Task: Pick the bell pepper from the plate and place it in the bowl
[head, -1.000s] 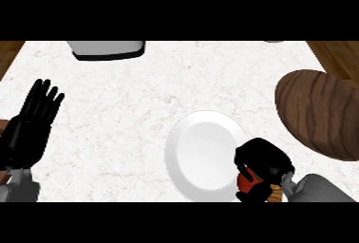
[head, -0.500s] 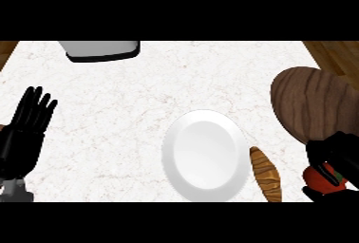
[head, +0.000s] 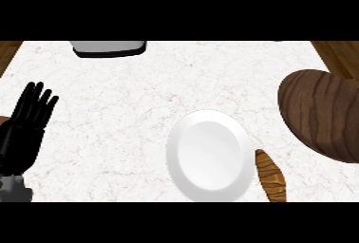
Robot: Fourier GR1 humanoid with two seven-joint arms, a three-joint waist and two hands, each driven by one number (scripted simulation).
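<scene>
I see my left hand (head: 24, 133) resting open, fingers straight, at the counter's left edge. The white plate (head: 209, 154) lies bare near the front edge; the wooden bowl (head: 322, 114) sits at the right edge. The bell pepper and my right hand are out of view.

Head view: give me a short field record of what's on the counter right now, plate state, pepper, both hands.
plate: white plate, nothing on it
bell pepper: not visible anywhere in this view
bowl: dark wooden bowl at the right edge, partly cut off; the part showing holds nothing
left robot hand: open, fingers up, resting at the left edge
right robot hand: not in view
other items: brown elongated item just right of the plate; grey and black object at the top edge
counter: white marble counter
</scene>
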